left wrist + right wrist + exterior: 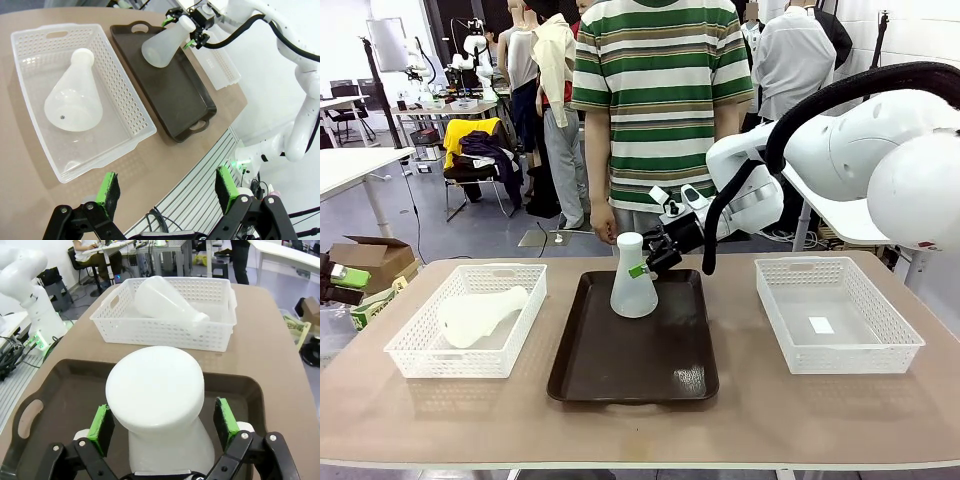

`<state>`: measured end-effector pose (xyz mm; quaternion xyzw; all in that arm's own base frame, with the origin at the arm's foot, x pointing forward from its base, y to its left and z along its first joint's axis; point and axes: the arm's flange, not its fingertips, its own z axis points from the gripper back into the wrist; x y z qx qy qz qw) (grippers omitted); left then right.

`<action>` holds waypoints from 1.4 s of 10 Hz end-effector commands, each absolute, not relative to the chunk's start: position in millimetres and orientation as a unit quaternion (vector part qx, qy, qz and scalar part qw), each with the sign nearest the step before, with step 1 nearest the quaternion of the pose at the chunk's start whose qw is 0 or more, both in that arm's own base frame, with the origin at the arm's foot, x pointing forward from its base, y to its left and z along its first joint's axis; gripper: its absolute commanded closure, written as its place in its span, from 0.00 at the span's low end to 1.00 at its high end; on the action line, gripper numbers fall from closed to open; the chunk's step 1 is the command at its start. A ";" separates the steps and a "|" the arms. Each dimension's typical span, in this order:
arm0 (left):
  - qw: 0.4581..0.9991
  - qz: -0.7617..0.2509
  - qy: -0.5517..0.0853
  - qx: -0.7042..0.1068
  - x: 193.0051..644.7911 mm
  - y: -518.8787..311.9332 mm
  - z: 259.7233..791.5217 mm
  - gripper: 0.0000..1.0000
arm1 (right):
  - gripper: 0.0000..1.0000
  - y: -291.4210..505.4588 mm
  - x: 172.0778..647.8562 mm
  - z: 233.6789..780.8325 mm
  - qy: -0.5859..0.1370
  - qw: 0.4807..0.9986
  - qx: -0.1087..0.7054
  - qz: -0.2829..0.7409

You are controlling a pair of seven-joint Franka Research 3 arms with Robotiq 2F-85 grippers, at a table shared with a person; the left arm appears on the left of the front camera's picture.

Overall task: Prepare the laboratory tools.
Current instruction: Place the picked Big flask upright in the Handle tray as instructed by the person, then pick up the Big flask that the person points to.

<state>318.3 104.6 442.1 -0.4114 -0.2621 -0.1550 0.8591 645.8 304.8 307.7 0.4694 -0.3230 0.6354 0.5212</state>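
You had a wide tan table [800,410] in front of you, and a person [660,100] in a green and white striped shirt stood at its far side with arms hanging down. Your right arm [860,150] came in from the right side, bent at the elbow, and was stretched out low across the middle, with its wrist tipped down toward the far end of the tray. The dark brown tray [650,370] lay in the middle of the table. A white basket with holes [420,350] sat on your left of the tray, and another white basket [850,358] sat on your right, both a little apart from it. One cloudy white flask [633,285] stood upright on the far part of the tray. The other flask [480,315] lay on its side in the left basket, with its neck pointing toward the tray. Your right gripper [162,426] was spread wide, one finger on each side of the standing flask's neck, and the green pads [101,429] had small gaps between them and the flask, so it was not squeezing. Your left gripper [167,190] hung high near the left edge of the table, looking down at the left basket and the tray. Its fingers were spread wide too, with nothing between them.
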 end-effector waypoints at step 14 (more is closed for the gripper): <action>0.851 -0.162 -0.274 -0.418 319.7 106.2 441.3 0.00 | 0.00 304.7 645.9 307.6 -0.323 0.521 0.470 0.635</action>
